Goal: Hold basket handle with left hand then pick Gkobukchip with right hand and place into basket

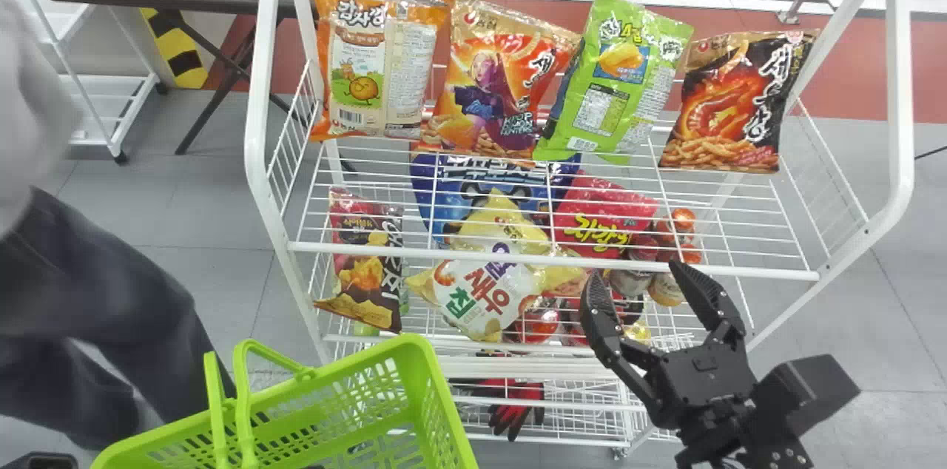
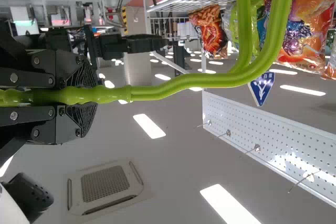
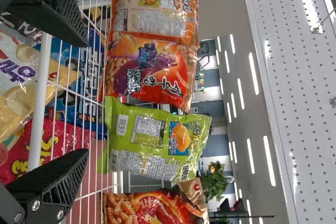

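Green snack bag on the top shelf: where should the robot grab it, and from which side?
Probably by its top edge, coming from above and pinching front to back. The green bag stands on end with that edge free, while the orange-red bag and the black-and-red bag sit close on either side, leaving little room for a sideways grip.

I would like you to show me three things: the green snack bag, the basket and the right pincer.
Green snack bag (image 1: 614, 84): head view, on the middle of the bag.
Basket (image 1: 446, 402): head view, on its right rim.
Right pincer (image 1: 635, 271): head view, midway between its fingertips.
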You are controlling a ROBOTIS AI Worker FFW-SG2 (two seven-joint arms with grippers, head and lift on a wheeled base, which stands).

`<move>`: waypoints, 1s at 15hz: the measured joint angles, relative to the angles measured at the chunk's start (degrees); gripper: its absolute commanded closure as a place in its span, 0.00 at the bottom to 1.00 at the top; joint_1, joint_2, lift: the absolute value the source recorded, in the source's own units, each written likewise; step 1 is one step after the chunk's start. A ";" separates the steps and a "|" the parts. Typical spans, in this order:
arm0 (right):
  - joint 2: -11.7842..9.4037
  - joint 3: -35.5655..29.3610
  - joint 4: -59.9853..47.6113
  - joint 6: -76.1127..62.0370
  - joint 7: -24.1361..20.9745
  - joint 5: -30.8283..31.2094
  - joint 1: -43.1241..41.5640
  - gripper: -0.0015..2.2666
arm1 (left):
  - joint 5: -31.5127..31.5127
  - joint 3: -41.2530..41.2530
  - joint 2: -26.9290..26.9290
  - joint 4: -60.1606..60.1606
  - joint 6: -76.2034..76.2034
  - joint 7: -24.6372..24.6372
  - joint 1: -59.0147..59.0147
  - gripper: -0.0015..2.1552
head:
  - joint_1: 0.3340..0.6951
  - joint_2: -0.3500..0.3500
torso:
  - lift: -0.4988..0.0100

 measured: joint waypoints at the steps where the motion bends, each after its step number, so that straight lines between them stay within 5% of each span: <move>1: 0.06 -0.10 -0.06 1.11 -0.44 0.07 -0.74 0.04 | 0.00 -0.04 0.00 0.00 0.10 0.00 -0.06 1.00 | 1.00 0.40 | 0.98; 15: 0.83 -1.69 7.09 26.46 -1.56 -1.93 -24.78 0.03 | 0.06 0.45 0.06 -0.05 0.53 -0.09 0.53 1.00 | 1.00 0.41 | 0.98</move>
